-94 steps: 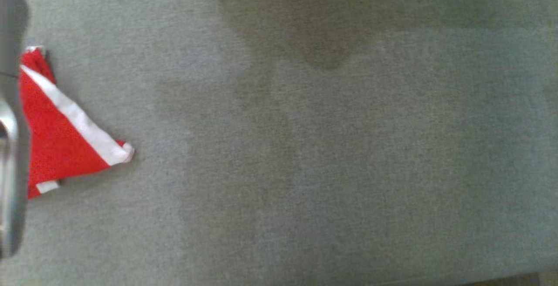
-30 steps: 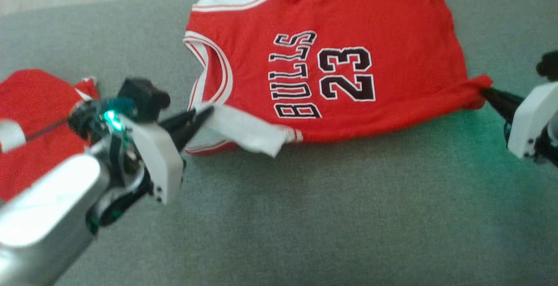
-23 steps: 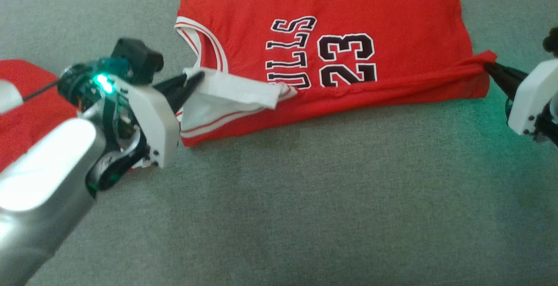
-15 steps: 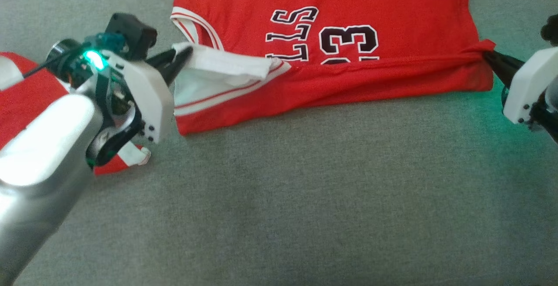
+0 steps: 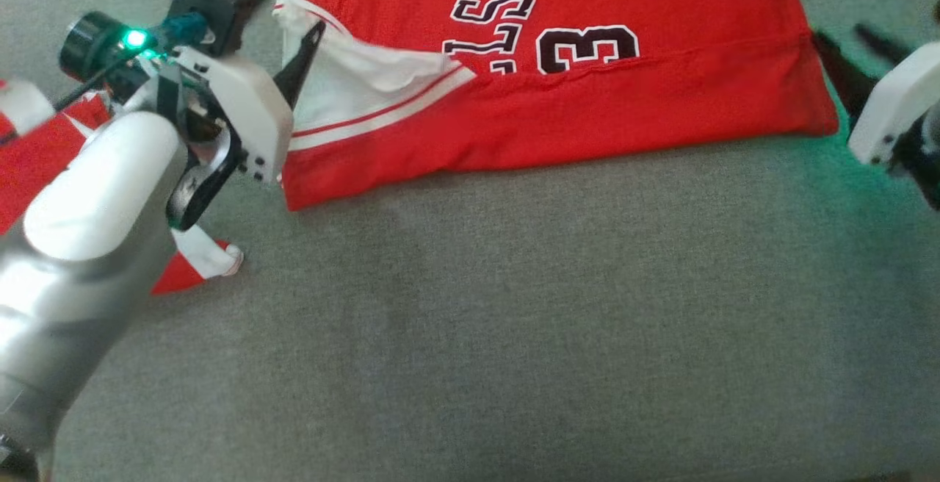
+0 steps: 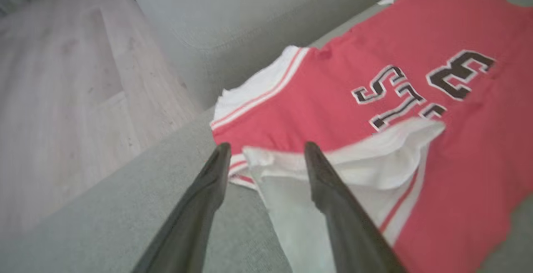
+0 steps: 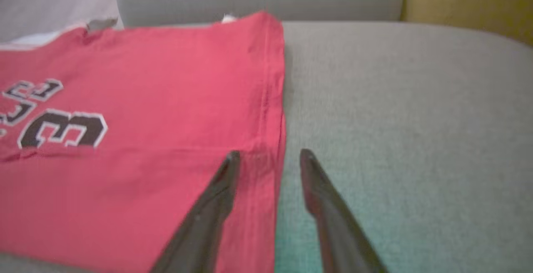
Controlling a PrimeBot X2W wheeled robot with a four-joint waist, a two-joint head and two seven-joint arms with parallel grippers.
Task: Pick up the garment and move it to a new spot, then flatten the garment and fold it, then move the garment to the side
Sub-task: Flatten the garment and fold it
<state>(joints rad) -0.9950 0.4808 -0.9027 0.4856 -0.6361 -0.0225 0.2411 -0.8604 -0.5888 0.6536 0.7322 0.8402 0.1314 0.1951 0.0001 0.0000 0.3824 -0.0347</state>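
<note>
Left end effector [image 5: 290, 12] stood wide at white flap of jersey [image 5: 558, 114], upper left; right end effector [image 5: 837, 32] wide at hem, upper right.

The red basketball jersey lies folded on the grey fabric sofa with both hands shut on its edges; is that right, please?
Not quite: both wrist views show the left hand and right hand open at the edges of the red basketball jersey.

Soft, slightly blurred; green glow beside right claw [image 5: 837, 31].
</note>
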